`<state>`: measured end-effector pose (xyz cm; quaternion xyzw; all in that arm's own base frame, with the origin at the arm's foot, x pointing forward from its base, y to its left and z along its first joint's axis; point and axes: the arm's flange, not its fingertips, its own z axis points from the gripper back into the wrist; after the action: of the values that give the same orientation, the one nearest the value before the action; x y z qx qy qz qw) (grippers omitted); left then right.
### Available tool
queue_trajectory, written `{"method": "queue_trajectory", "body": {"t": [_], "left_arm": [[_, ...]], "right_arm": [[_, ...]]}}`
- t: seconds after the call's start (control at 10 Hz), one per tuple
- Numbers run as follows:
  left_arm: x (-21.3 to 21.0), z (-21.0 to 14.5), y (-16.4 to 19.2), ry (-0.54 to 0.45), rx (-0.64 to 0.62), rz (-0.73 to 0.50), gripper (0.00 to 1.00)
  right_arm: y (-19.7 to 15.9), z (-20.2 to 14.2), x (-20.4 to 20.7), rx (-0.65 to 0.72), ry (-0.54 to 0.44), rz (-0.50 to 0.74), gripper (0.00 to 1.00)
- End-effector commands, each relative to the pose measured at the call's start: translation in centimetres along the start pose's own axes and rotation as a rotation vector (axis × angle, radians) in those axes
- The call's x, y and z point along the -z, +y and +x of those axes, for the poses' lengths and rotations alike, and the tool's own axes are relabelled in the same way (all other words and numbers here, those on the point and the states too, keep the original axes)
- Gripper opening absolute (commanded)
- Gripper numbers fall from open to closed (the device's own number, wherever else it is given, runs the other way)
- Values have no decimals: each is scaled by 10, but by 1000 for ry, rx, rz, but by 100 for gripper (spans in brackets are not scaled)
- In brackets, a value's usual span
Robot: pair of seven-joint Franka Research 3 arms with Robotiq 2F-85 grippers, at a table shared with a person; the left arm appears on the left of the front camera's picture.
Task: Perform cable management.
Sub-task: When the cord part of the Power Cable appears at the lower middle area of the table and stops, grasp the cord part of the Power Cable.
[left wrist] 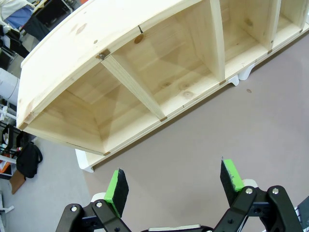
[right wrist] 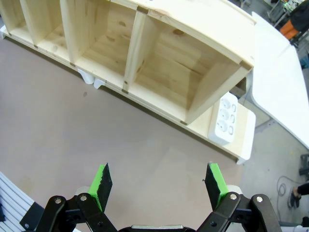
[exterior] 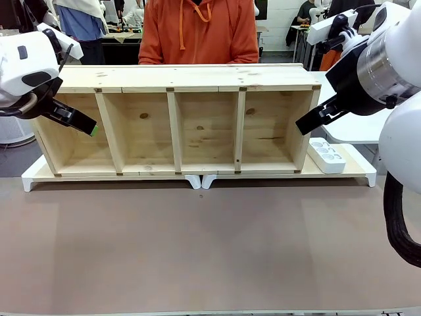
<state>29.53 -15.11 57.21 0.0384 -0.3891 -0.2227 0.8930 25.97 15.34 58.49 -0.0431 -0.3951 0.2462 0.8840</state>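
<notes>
Looking across from the front, my left claw (exterior: 89, 125) hangs spread and empty before the leftmost bay of the long pale pine shelf unit with four open bays (exterior: 197, 79). The unit lies on a low white plastic platform (exterior: 358, 172) along the far edge of the brown worktop (exterior: 210, 243). My right claw (exterior: 304, 125) hovers by the shelf's right end, jaws wide and pinching nothing, near the white multi-socket power strip (exterior: 325, 157) at the platform's right end. A person in an orange hooded top (exterior: 197, 33) stands behind the shelf. Where the thin black power cord lies I cannot tell, so I judge the step in hand is finding it.

From my left wrist, the green pads (left wrist: 117, 186) stand well apart over bare worktop, with the shelf's left bays ahead.

From my right wrist, the right claw (right wrist: 158, 181) is spread likewise, and the power strip (right wrist: 224, 118) sits just beside the shelf's end wall. To do this well, I would hold both claws wide and clear of the boards and search around the strip first. I would then take the cord close to its plug, so the slack trails tamely.
</notes>
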Motion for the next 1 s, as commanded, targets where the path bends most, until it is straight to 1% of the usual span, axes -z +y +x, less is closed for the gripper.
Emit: {"method": "queue_trajectory", "body": {"t": [0.0, 0.9], "left_arm": [[-2, -1, 0, 8, 9, 8, 100], [-2, -1, 0, 8, 9, 8, 100]], "right_arm": [[1, -1, 0, -8, 7, -1, 100], [1, -1, 0, -8, 7, -1, 100]]}}
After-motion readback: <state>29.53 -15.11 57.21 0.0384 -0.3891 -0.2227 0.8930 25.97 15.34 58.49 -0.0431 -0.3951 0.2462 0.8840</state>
